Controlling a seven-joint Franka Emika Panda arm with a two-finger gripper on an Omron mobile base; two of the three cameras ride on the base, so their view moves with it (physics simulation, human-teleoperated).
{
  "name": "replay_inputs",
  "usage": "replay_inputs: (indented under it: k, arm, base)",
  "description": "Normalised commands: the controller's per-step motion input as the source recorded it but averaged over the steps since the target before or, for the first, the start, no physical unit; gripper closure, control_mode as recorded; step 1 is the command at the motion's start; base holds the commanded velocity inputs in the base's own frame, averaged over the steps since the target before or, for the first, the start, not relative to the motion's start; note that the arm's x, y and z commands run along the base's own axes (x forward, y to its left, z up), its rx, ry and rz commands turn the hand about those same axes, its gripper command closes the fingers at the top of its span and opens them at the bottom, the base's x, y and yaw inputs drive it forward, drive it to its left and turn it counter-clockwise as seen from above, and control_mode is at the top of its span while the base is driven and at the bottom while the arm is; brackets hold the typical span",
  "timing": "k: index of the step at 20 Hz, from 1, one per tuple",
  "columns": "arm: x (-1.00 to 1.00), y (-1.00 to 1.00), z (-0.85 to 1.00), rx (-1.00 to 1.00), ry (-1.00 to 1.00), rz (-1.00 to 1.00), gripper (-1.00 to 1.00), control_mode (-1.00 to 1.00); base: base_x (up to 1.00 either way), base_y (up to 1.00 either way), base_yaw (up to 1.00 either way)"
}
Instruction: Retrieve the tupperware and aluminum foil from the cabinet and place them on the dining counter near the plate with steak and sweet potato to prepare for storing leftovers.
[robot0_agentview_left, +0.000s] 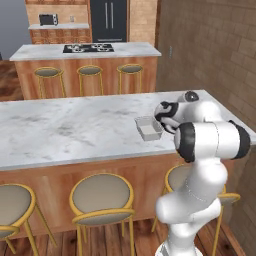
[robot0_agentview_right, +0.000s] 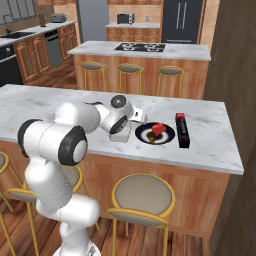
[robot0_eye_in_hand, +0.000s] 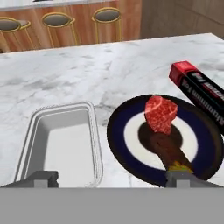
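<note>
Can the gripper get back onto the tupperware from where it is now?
Probably yes. The gripper hangs open just above the counter, one fingertip over the near end of the tupperware. The plate sits close beside the tub, so a grasp should stay clear of that side.

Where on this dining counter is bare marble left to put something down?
Free: the dining counter left of the tupperware, and the far strip toward the stools. Crowded: tupperware, plate and aluminum foil sit close in a row.
</note>
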Motion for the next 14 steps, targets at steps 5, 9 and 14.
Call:
replay_inputs:
  k: [5,9,14]
  arm:
    - [-1.00,0.01,0.91,-0.12,-0.01,0.00,-1.00,-1.00]
    - [-1.00,0.00,1.00,-0.07,0.06,0.00,-1.00,-1.00]
    - [-1.00,0.11,1.00,-0.14,0.05,0.07,-1.00,-1.00]
  base:
    - [0.00,0.00,0.00]
    - [0.00,0.00,0.00]
    - [0.00,0.00,0.00]
